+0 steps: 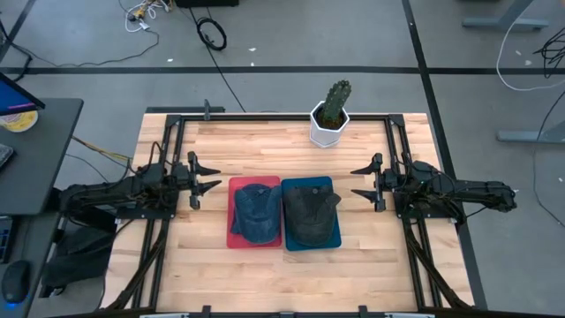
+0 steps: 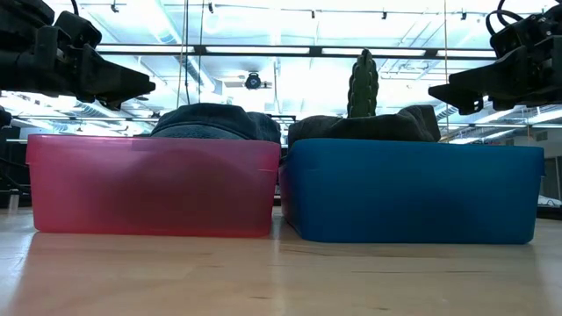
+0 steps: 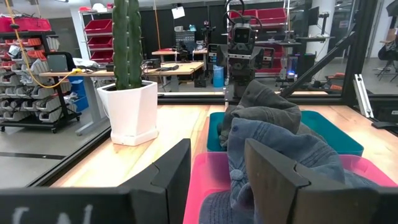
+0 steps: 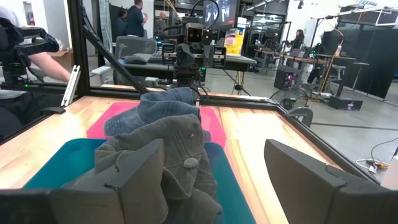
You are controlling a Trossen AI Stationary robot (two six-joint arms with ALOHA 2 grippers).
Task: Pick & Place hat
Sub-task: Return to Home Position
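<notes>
A blue denim hat [image 1: 255, 215] lies in a red bin [image 1: 235, 240] at the table's middle; a dark grey hat [image 1: 310, 215] lies in a blue bin [image 1: 334, 238] right beside it. My left gripper [image 1: 208, 178] hovers open to the left of the red bin, above the table. My right gripper [image 1: 364, 181] hovers open to the right of the blue bin. Both are empty. In the left wrist view the denim hat [image 3: 280, 149] lies ahead of the fingers; in the right wrist view the grey hat [image 4: 168, 149] does.
A white pot with a cactus [image 1: 330, 119] stands at the table's far edge, behind the bins. A black frame [image 1: 265, 116] runs around the wooden table. Bare wood lies in front of the bins and on both sides.
</notes>
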